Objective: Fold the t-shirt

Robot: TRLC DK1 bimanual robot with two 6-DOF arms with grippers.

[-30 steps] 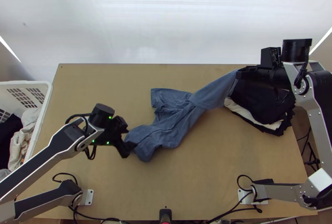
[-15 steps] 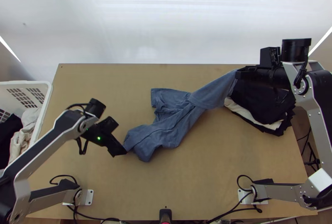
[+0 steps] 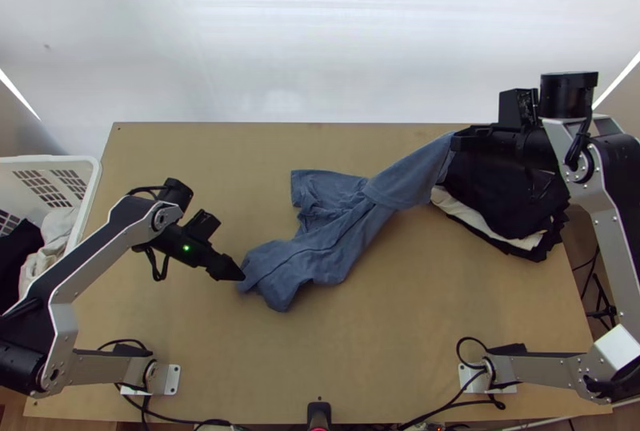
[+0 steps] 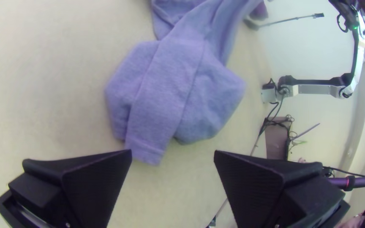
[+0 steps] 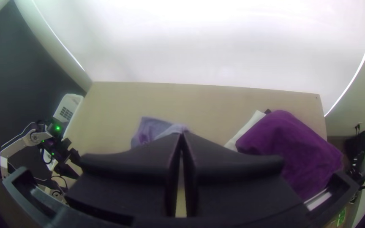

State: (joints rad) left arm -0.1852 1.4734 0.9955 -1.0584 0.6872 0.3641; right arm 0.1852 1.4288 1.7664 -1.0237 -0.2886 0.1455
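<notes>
Light wooden table (image 3: 384, 335), white backdrop (image 3: 320, 39) behind; blue t-shirt (image 3: 312, 251) lying bunched mid-table, one end held up.
T-shirt runs in a loose, creased diagonal, with a flap out on its backdrop side; right gripper (image 3: 456, 140) is at its far-right end, jaws together, clamped on the fabric, which slopes down from there to the table. Left gripper (image 3: 239, 275) is at the t-shirt's near-left end, just beside it, jaws wide apart; left wrist view has a narrow strip of the shirt ahead, between the two tips; can't tell if touching. Right of the t-shirt, by its held end: stack of dark clothes (image 3: 512, 199) with a white cloth (image 3: 472, 216) sticking out. Well left of the t-shirt: white basket (image 3: 82, 209) with clothes inside.
</notes>
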